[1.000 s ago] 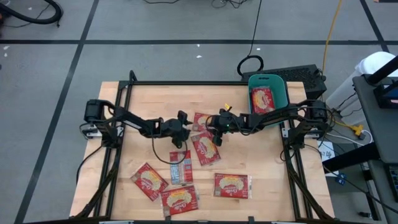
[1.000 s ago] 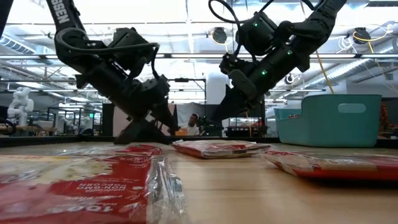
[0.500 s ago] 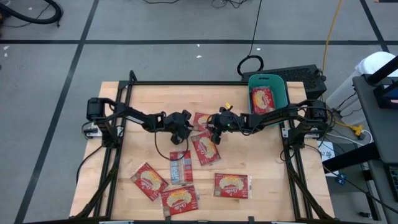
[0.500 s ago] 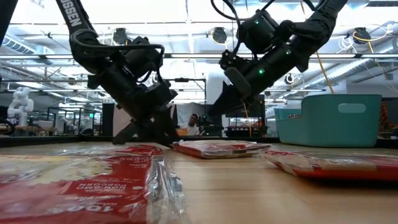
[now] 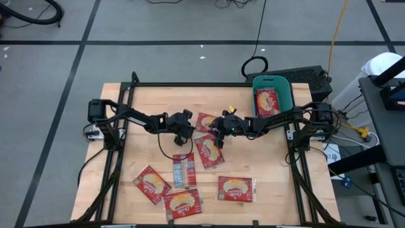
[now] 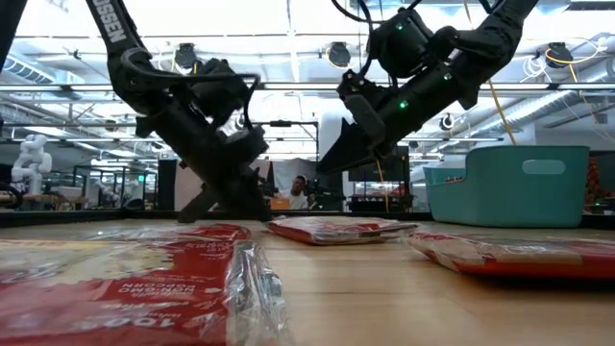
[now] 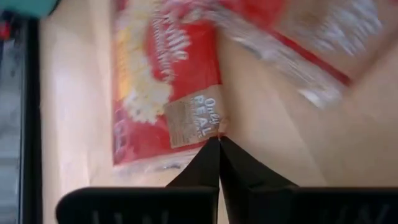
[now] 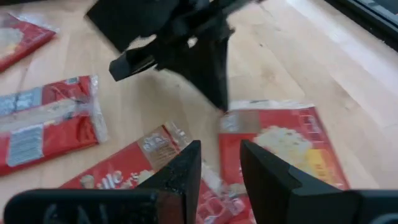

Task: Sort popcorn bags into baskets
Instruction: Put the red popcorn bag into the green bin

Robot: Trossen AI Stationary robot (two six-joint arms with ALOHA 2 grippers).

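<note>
Several red popcorn bags lie flat on the wooden table [image 5: 145, 104]. One more bag [image 5: 267, 101] lies in the teal basket [image 5: 282, 87] at the far right. My left gripper [image 5: 190, 133] is down at the table, shut at a corner of the middle bag [image 5: 205, 122], which also shows in the left wrist view [image 7: 161, 81]. My right gripper [image 5: 218, 138] hangs open above the table [image 6: 329, 161], over the same bag [image 8: 280, 143] and its neighbour [image 5: 209, 152], and holds nothing. My left gripper has its two fingertips [image 7: 217, 144] together on the bag's corner by the brown label [image 7: 211, 127], at the clear sealed edge. The fingers slant down from the table's left side. The bag lies flat on the table. How much edge is between them is hidden.
Other bags lie toward the near edge: one with its silver side up [image 5: 183, 170], and three red ones [image 5: 152, 183] [image 5: 182, 201] [image 5: 235, 188]. A black frame rail [image 5: 209, 84] runs along the far edge. Bare wood lies at the far left.
My left gripper has stayed roughly in place at the middle bag's corner, and has shut there. The bag has stayed flat on the table. My right gripper has stayed in place with its fingertips still slanting downward.
</note>
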